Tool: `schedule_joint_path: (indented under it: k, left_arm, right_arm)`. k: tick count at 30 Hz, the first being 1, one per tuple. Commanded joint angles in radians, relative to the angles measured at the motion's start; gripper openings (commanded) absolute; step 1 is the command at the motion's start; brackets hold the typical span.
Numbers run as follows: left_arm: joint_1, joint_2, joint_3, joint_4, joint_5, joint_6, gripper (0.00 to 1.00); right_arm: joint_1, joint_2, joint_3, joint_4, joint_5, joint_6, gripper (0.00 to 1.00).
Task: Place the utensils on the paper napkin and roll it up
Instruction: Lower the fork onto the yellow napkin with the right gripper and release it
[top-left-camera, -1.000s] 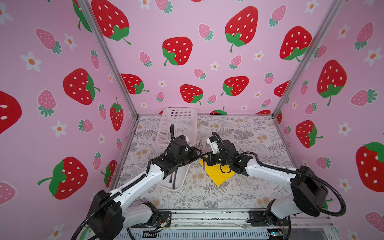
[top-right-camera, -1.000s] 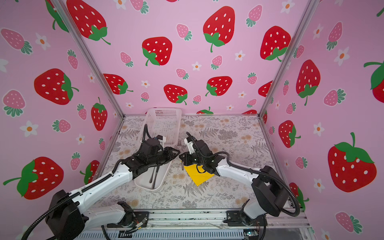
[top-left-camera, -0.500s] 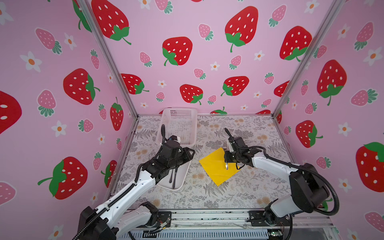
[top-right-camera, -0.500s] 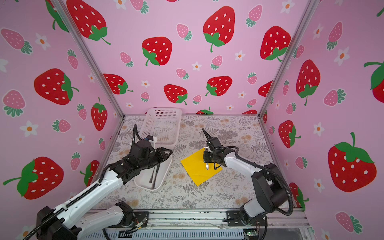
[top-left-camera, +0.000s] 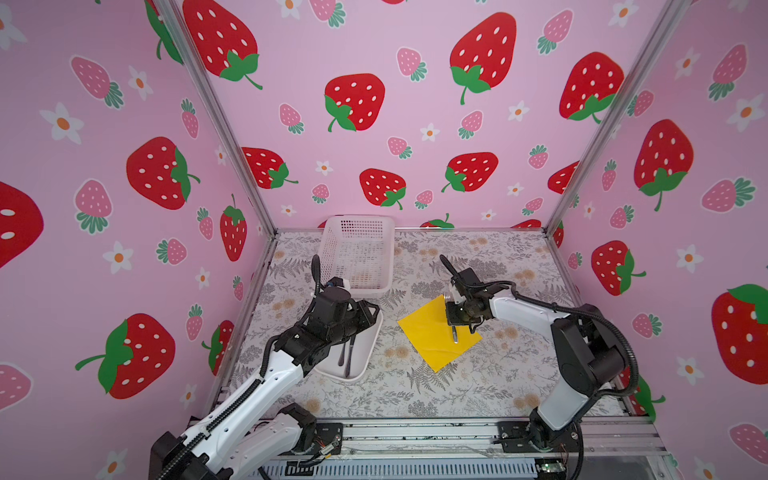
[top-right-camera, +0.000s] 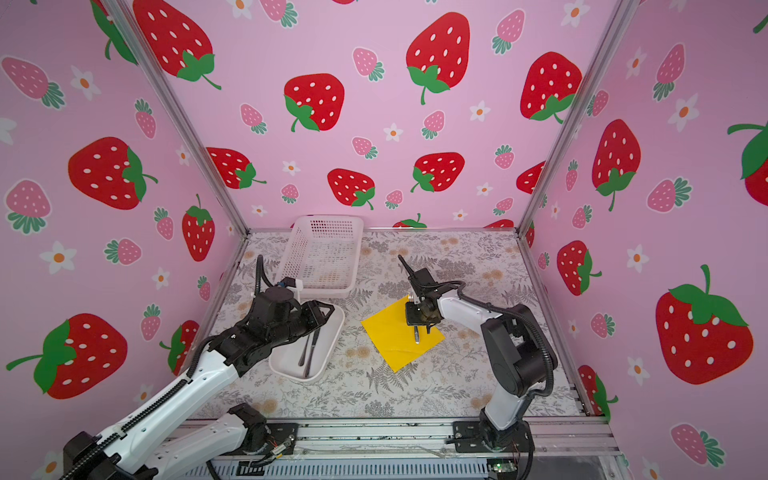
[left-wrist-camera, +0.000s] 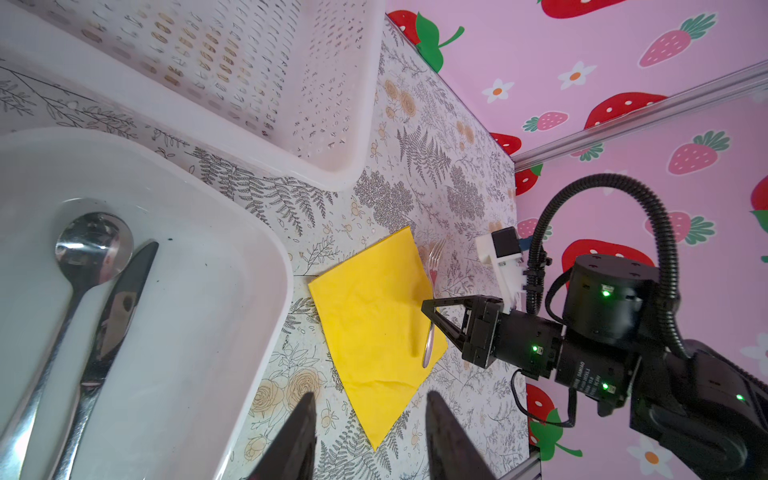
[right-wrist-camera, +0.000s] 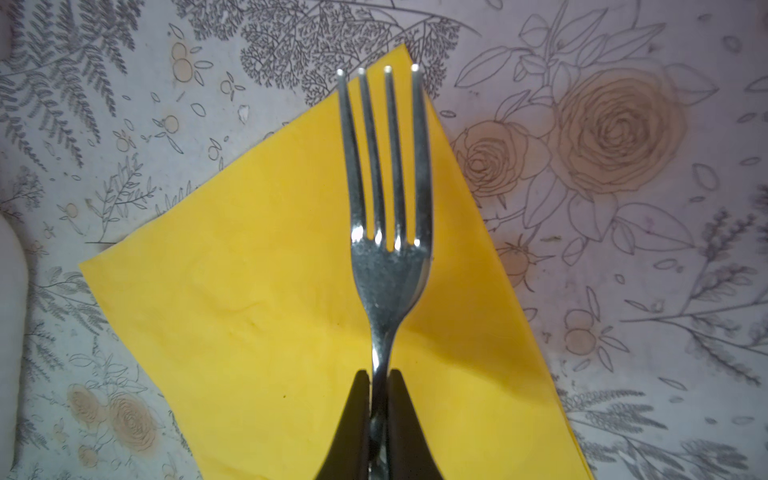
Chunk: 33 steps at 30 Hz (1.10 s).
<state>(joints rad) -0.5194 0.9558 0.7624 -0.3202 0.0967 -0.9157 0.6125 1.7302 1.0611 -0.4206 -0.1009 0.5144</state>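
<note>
right gripper (right-wrist-camera: 378, 376), in its own wrist view, is clamped tight on the fork (right-wrist-camera: 388, 266) at the thin neck just behind the head. the tines point away from the pinch, over the paper napkin (right-wrist-camera: 270, 311) below, and their tips reach its corner. treat the fork as stiff, slick steel. so narrow a pinch may let it swivel, and a hold nearer mid-handle would likely be steadier. the napkin looks thin, soft and light, so sliding metal will probably drag or crease it.

in the left wrist view, left gripper (left-wrist-camera: 370, 399) stands part open and holds nothing. the spoon (left-wrist-camera: 93, 245) and knife (left-wrist-camera: 124, 299) lie parallel in the white tray (left-wrist-camera: 266, 249) beside it, with bowl and blade tip toward the mesh basket (left-wrist-camera: 332, 166). ahead of its fingertips the fork crosses the napkin's edge. you cannot tell whether it rests on the paper.

in both top views the fork's handle end shows just nearside of the right gripper. its long axis runs near-to-far, and the tines show just beyond the gripper. the left gripper hangs over the tray's far end.
</note>
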Motion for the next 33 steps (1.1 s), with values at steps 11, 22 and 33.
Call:
schedule_joint_path:
  k: [11,22,33]
  left_arm:
    - [0.018,-0.035,-0.017,-0.036,-0.015,0.006,0.45]
    - [0.028,-0.037,-0.022,-0.036,-0.009,0.005,0.45]
    - [0.038,-0.056,-0.035,-0.039,-0.007,0.000,0.45]
  right_arm:
    - [-0.002,0.067,0.038,-0.030,-0.003,0.014,0.07]
    - [-0.002,0.064,0.022,-0.018,-0.004,0.061,0.15]
    - [-0.003,0.031,-0.027,0.037,-0.010,0.153,0.13]
